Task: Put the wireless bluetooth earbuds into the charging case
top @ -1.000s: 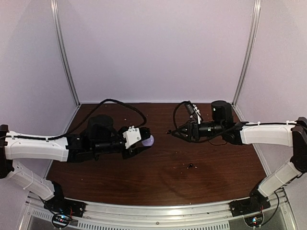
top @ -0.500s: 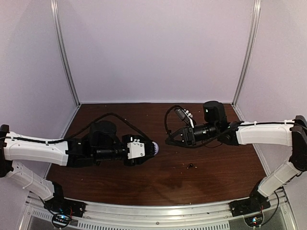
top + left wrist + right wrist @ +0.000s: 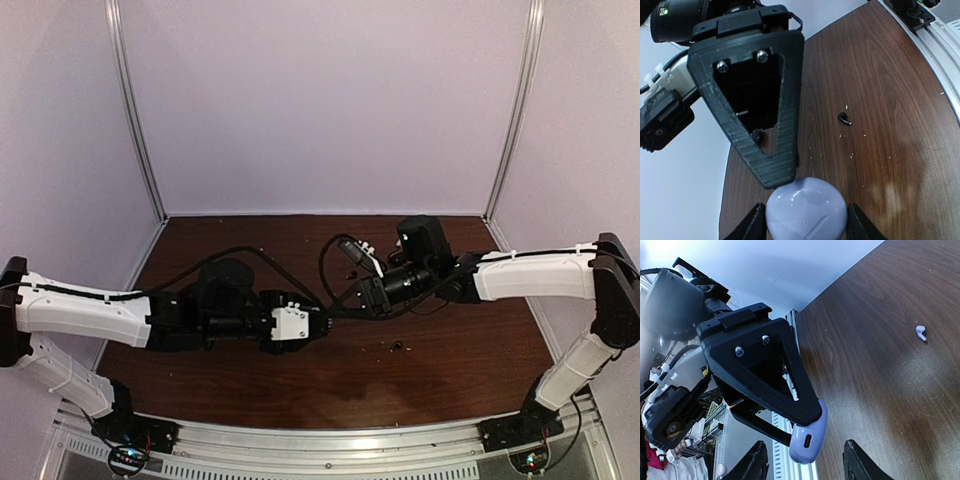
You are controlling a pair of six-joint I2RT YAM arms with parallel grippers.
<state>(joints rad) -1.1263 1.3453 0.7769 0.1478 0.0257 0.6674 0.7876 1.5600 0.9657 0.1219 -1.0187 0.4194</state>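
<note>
With the left tool point(image 3: 806, 221) clamped on the lilac charging case point(image 3: 806, 209), the right tool point(image 3: 805, 460), half-wide astride that case (gripping nothing yet, I judge), should pinch only its lid squarely; a black earbud point(image 3: 843, 119) lies on the table point(image 3: 900, 100) near the case.

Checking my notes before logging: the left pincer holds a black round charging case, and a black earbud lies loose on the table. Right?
Not quite. The charging case held by the left pincer is pale lilac, not black, as the left wrist view shows. The black earbud does lie loose on the table.
</note>
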